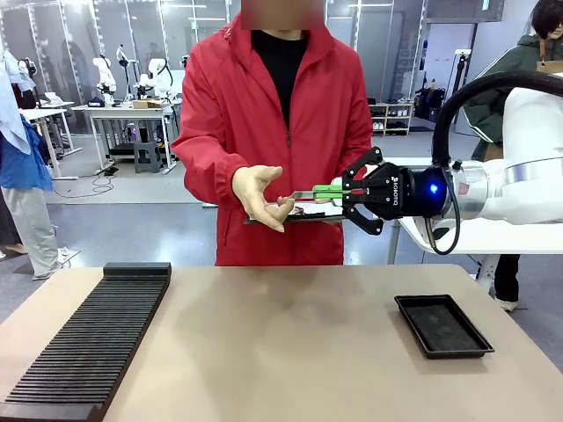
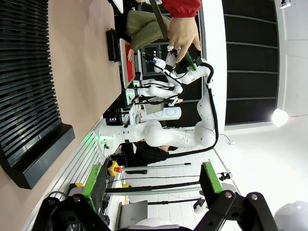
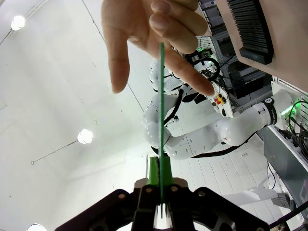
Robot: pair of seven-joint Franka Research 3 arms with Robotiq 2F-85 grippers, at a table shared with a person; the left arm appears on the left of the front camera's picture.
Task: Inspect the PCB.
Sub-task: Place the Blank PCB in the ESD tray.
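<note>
The PCB [image 1: 301, 194] is a thin green board held flat above the table, so I see it edge-on. My right gripper [image 1: 318, 191] is shut on its near end, its green pads pinching both faces. In the right wrist view the PCB [image 3: 160, 96] runs as a thin green line up from my right gripper [image 3: 160, 162] to the person's hand [image 3: 144, 29], whose fingers sit at its far end. The person's open hand [image 1: 262, 198] meets the board at chest height. My left gripper [image 2: 149, 192] is open with nothing between its pads.
A person in a red jacket [image 1: 237, 114] stands across the table, holding a dark flat clipboard [image 1: 295, 218] just below the board. A black slotted rack [image 1: 88, 343] lies at the table's left. A shallow black tray [image 1: 442, 325] sits at the right.
</note>
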